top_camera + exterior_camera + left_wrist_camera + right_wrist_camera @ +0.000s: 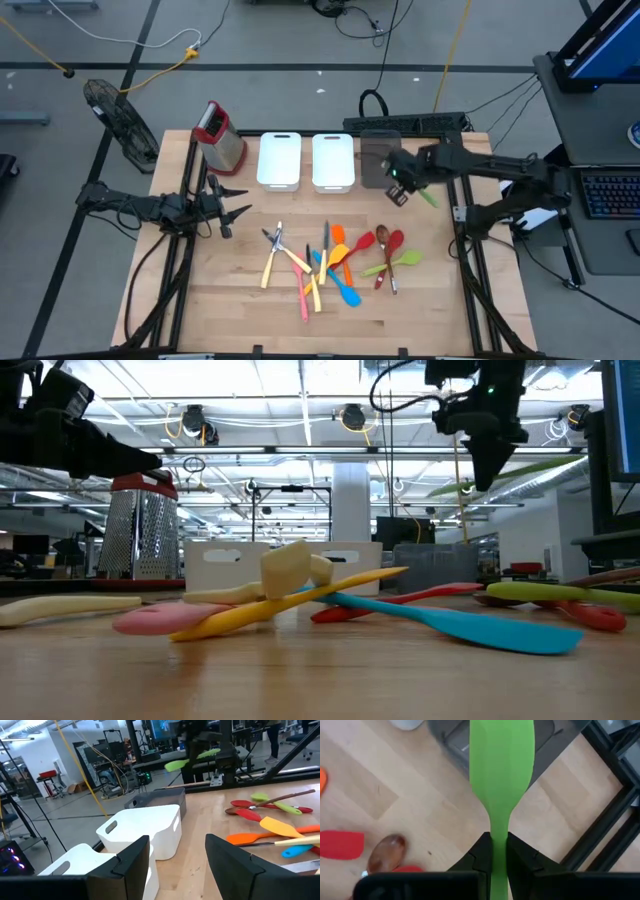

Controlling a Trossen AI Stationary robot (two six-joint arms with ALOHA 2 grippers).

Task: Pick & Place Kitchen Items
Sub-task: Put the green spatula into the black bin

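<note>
My right gripper (499,851) pinches a green spatula (501,765) above the dark bin (377,158); my left gripper (232,211) waits with fingers apart; many utensils (330,262) remain beside the bin.

One red-topped metal box grater (222,138), two white rectangular plastic bins (279,160) and one dark grey bin (377,158) line the frame's upper middle, above roughly a dozen colourful utensils (335,262) heaped at centre.

Box grater (221,137) at desk (240,310) back left. Three bins in a row to its right: first (279,160), second (332,161), third (376,158). Utensil pile (330,262) at desk centre, nearer the front. Left hand (232,206) by left edge; right hand (400,188) just right of third bin.
</note>
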